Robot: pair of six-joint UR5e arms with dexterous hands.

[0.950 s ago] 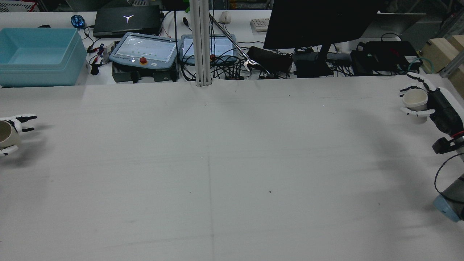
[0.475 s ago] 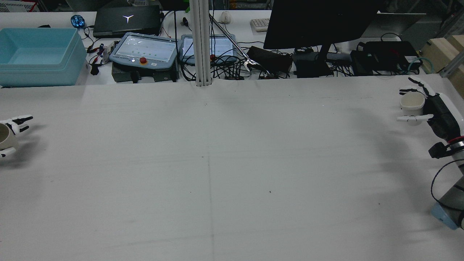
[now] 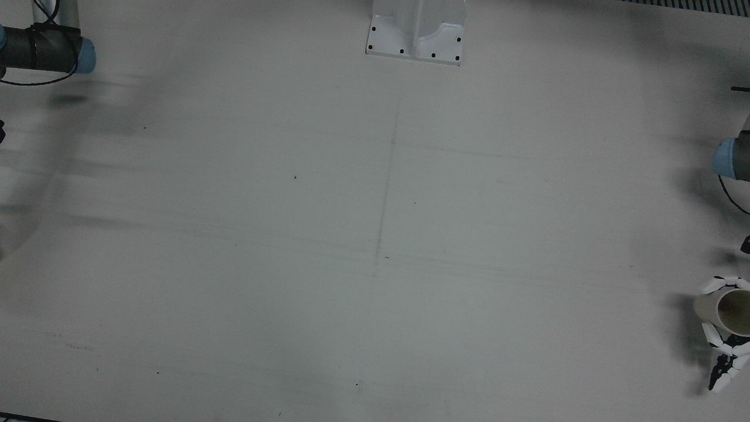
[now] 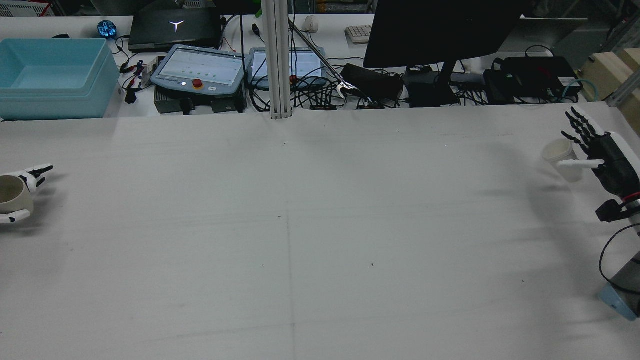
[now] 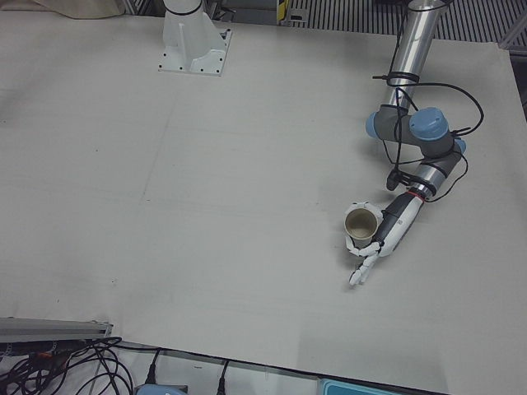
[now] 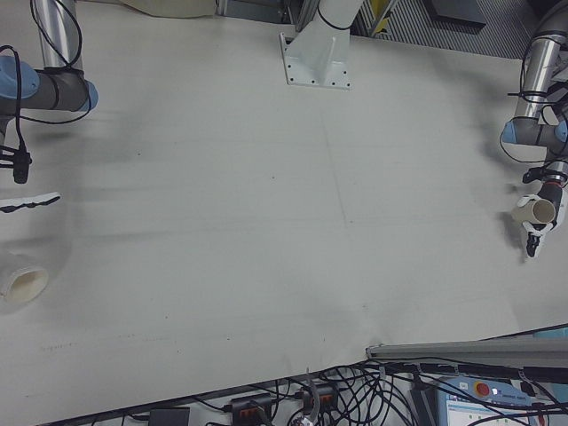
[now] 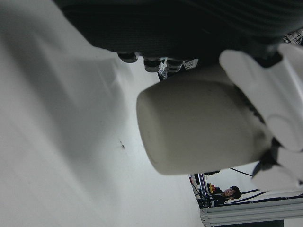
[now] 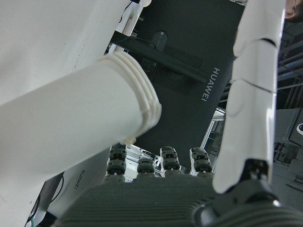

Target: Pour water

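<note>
My left hand [image 4: 27,187] is at the table's far left edge, with a beige cup [image 4: 9,195] upright between its thumb and nearly straight fingers. The thumb presses the cup in the left hand view [image 7: 199,123]. The cup [image 5: 361,224] and hand [image 5: 389,232] also show in the left-front view. My right hand [image 4: 602,150] is at the far right edge, its fingers spread wide. A white plastic cup [image 4: 561,152] is in the air, blurred and tilted just left of it, free of the fingers. In the right-front view this cup [image 6: 22,282] is below the hand [image 6: 31,201] and apart from it.
A blue bin [image 4: 55,75], two teach pendants [image 4: 200,70], a monitor [image 4: 440,30] and cables line the far side. A white post [image 4: 277,60] stands at the far middle. A white pedestal [image 3: 417,29] stands on the arms' side.
My right hand has spread its fingers and let go of the white cup, which has dropped lower and tilted. My left hand has sunk a little with the beige cup.
</note>
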